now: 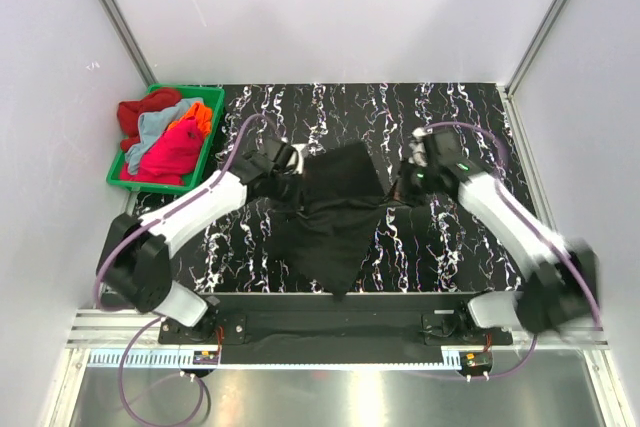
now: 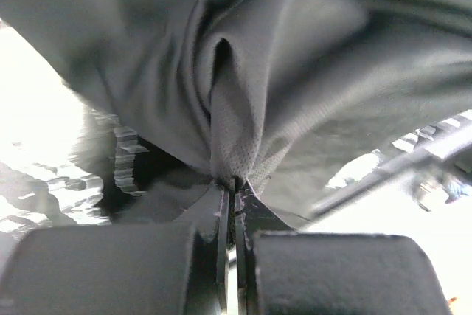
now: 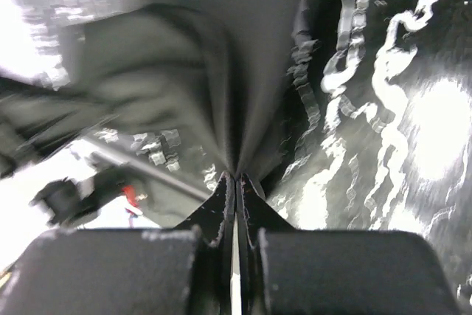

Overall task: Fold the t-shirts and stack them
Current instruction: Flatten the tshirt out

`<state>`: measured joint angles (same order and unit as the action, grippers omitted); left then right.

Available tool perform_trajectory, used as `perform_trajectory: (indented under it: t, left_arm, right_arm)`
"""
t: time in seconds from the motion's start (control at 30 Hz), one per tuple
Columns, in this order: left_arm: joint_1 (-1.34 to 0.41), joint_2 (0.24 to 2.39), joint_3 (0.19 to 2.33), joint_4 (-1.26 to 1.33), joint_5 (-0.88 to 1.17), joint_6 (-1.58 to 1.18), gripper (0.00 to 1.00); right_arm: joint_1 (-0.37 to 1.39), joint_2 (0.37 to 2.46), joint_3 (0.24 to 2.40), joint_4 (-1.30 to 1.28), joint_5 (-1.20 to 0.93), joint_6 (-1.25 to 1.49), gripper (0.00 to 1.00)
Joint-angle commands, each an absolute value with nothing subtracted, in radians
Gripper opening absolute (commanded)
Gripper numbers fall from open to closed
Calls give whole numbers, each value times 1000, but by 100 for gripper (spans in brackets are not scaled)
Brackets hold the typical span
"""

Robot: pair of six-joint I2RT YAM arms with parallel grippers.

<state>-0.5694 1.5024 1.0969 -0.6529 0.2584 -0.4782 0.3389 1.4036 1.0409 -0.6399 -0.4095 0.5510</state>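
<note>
While the black t-shirt (image 1: 335, 217) hangs stretched between both arms over the worktop (image 1: 450, 112), the left gripper (image 1: 283, 169) pinches a bunched fold at its left side and the right gripper (image 1: 410, 177) pinches cloth at its right side. Both wrist views show the jaws pressed tight on fabric. The shirt lies inward from each gripper, and its long axis runs far-to-near, tapering to a point by the near edge. Both arms are about equally near. Can't tell how much cloth rests on the worktop. Next move probably needs both arms together to spread it flat. Other t-shirts (image 1: 170, 147) are heaped in the green bin (image 1: 150, 184), far left. No brand, label or writing readable.
</note>
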Motion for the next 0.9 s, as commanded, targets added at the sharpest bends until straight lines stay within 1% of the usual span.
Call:
perform_trajectory:
  t: [0.0,0.03,0.1,0.17,0.2,0.27,0.3,0.33,0.37,0.4,0.43,0.47,0.5,0.53,0.57,0.6,0.63,0.7,0.73,0.77,0.8,0.83,0.87]
  left_arm:
    - [-704,1434,1241,-678,244,-541,0]
    - [-757,1437,1265,-684,245,-545,0]
    - [-788,1437,1317,-724,242,-552,0]
    - [-784,1405,1315,-771,210,-564,0]
    - [-773,1388,1306,-787,157,-560,1]
    - [-689,1341,1270,-834,112,-537,6]
    - [-645,1333,1260,-850,104,-529,7]
    - [-532,1333,1255,-862,150,-503,15]
    - [-481,1341,1259,-886,176,-483,24]
    - [-439,1353,1270,-902,163,-465,35]
    - [-389,1364,1287,-938,132,-427,67]
    - [-379,1391,1330,-960,99,-405,73]
    - [-377,1399,1351,-978,59,-387,79]
    - [-377,1404,1370,-1012,51,-367,82]
    - [-379,1384,1376,-1015,60,-365,82]
    - [-382,1365,1368,-1017,72,-368,82]
    - [-402,1339,1353,-1012,71,-383,82]
    - [-435,1263,1283,-1002,84,-400,82]
    - [-487,1243,1249,-965,107,-417,80]
    - [-520,1224,1186,-938,135,-431,75]
    - [-597,1198,1155,-907,159,-449,73]
    - [-636,1193,1125,-838,172,-483,71]
    - [-667,1198,1074,-807,182,-500,69]
  right_arm:
    - [337,1022,1000,-804,-348,578,0]
    - [339,964,1000,-854,-359,589,0]
    - [341,843,1017,-890,-383,630,0]
    - [341,828,1037,-894,-457,658,0]
    - [344,872,1043,-888,-507,661,0]
    - [351,949,1090,-826,-517,646,0]
    - [354,1050,1124,-809,-500,638,0]
    - [354,1108,1159,-770,-467,631,0]
    - [353,1170,1245,-740,-465,602,0]
    - [353,1319,1308,-739,-460,589,0]
    - [350,1400,1372,-745,-468,578,4]
    - [347,1479,1494,-747,-485,560,17]
    - [341,1618,1550,-782,-494,558,34]
    - [331,1676,1604,-804,-488,542,36]
    - [330,1748,1680,-827,-476,528,39]
    - [330,1765,1699,-871,-441,517,49]
    - [328,1769,1700,-883,-431,505,52]
    - [328,1720,1591,-873,-425,503,58]
    - [328,1694,1533,-865,-428,515,61]
    - [328,1630,1400,-851,-439,521,61]
    - [328,1596,1331,-824,-458,526,62]
    - [330,1557,1263,-813,-466,543,63]
    - [334,1521,1150,-804,-468,551,63]
